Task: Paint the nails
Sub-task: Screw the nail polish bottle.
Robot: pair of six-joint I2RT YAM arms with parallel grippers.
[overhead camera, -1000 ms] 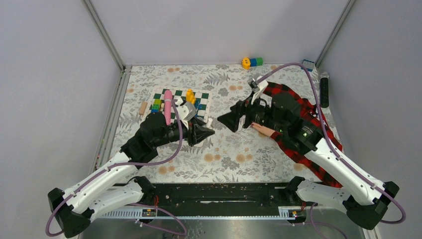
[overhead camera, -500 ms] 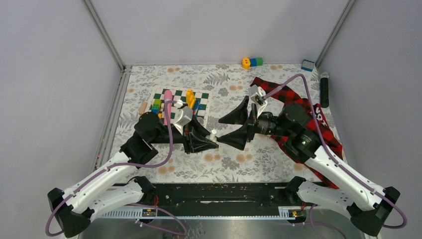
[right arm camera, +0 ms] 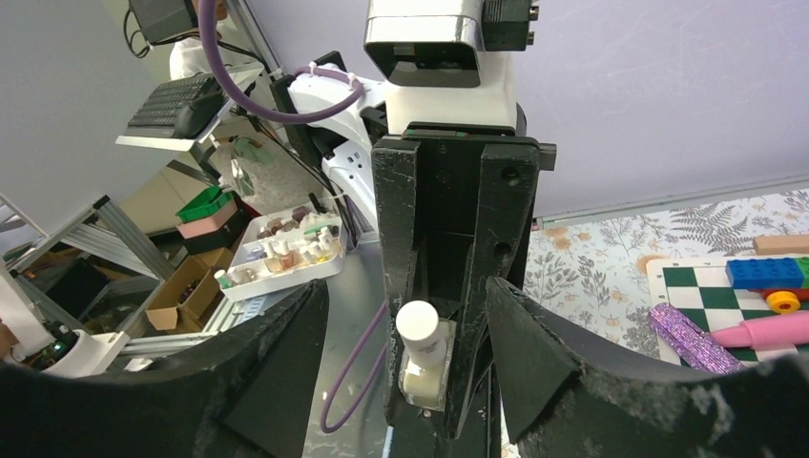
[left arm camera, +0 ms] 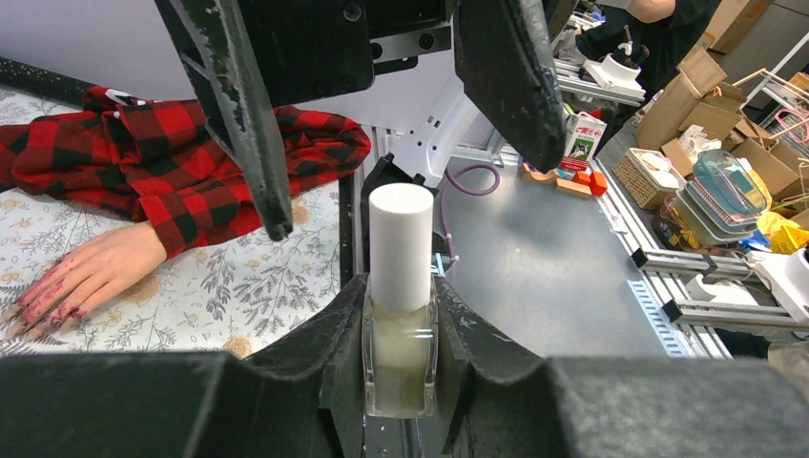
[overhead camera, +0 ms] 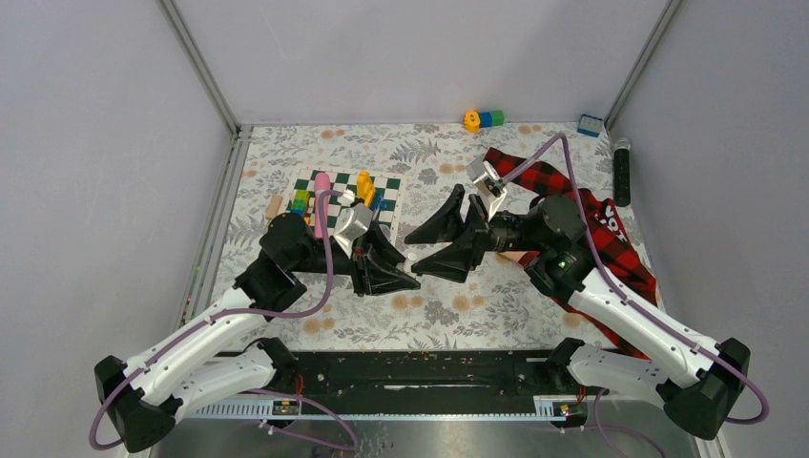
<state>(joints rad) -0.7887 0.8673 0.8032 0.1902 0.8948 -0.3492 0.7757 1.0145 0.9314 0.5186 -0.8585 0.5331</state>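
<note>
My left gripper is shut on a small clear nail polish bottle with a white cap, held upright. My right gripper is closing, with one finger either side of the cap and not touching it. In the right wrist view the bottle sits between the left gripper's black fingers, beyond my right gripper. The pale dummy hand with reddish-pink nails and plaid sleeve lies flat on the table. In the top view the right arm hides most of it, and the sleeve shows.
A chequered mat behind the left gripper holds a pink roller, a yellow toy and small blocks. Toy blocks and a blue block lie at the far edge. A black cylinder lies at the right wall.
My right gripper has left the dummy hand, moved left and begun to close around the bottle's cap. My left gripper has turned the bottle toward it.
</note>
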